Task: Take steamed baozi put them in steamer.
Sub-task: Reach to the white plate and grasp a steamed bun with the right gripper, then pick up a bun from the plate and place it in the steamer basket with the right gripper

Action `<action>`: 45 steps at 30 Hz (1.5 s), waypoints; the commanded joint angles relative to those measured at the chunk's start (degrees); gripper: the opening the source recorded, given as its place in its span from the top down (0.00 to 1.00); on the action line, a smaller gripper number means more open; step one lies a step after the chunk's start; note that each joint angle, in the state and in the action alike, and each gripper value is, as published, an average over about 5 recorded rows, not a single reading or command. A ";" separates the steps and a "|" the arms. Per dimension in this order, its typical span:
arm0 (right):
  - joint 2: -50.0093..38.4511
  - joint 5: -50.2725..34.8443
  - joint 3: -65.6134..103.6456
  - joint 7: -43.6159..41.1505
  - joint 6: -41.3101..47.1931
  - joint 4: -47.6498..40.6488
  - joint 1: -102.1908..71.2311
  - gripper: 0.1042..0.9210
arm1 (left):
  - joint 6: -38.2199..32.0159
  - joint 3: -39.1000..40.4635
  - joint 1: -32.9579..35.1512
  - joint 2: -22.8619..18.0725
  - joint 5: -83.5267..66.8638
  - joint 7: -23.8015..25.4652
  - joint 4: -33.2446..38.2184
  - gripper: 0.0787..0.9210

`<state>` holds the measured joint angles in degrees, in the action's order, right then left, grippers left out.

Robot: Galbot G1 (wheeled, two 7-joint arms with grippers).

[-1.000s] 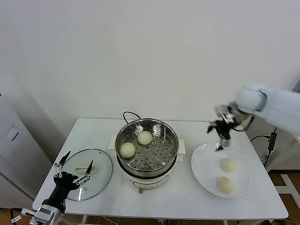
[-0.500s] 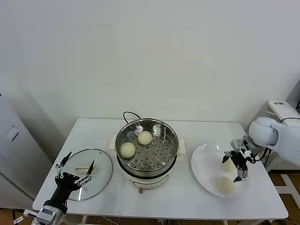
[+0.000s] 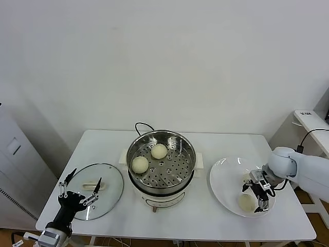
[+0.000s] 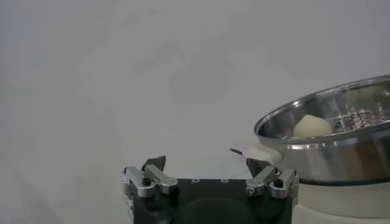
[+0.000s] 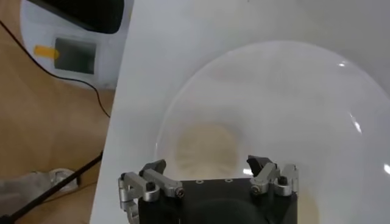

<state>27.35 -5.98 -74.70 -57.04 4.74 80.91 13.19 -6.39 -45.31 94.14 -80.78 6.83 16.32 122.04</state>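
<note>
The steamer (image 3: 180,177), a shiny steel pot on a white base, stands mid-table with two baozi (image 3: 159,151) (image 3: 139,164) on its perforated tray. My right gripper (image 3: 255,194) is open, low over the white plate (image 3: 223,182) at the right. One pale baozi (image 3: 245,202) shows beside its fingers; I cannot pick out a second one there behind the gripper. In the right wrist view the open gripper (image 5: 207,169) has a baozi (image 5: 206,145) just ahead, between its fingers' line. My left gripper (image 3: 79,194) is open and parked at the front left.
A round glass lid (image 3: 105,193) with a white handle lies at the front left under the left gripper. A black cord (image 3: 141,125) runs behind the steamer. The left wrist view shows the steamer (image 4: 341,152) with a baozi (image 4: 312,126) inside.
My right gripper has come down from above the plate's far rim to low over the plate, onto the baozi there. The left arm has barely moved.
</note>
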 commanded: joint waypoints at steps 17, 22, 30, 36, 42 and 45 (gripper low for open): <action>4.00 -11.46 -3.73 -0.56 -0.20 -0.71 18.72 0.49 | 0.05 -0.21 -0.02 0.08 -0.16 0.01 0.36 0.12; 14.90 -21.69 -9.10 -1.98 -1.92 -1.36 35.91 0.49 | 0.29 -0.47 -0.27 0.43 -0.49 -0.03 0.57 0.12; 29.33 -20.72 -7.40 -3.91 -8.74 2.61 42.13 0.49 | 0.46 -0.89 -0.39 0.37 -0.92 -0.06 0.81 0.12; 35.03 -3.21 -3.84 -4.56 -16.49 9.12 33.13 0.49 | 0.22 -1.64 -0.20 0.21 -1.53 0.01 0.57 0.12; 39.03 10.86 -3.06 -5.00 -23.99 10.18 22.66 0.49 | 0.08 -2.45 -0.12 0.33 -2.19 0.11 0.32 0.12; 40.03 15.17 -2.57 -5.58 -26.31 10.14 19.95 0.49 | -0.12 -2.45 0.03 0.16 -2.13 0.27 0.03 0.12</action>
<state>59.05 -7.90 -78.82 -61.64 -11.45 87.81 41.00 -6.33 -47.35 94.00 -80.48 4.94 16.43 122.37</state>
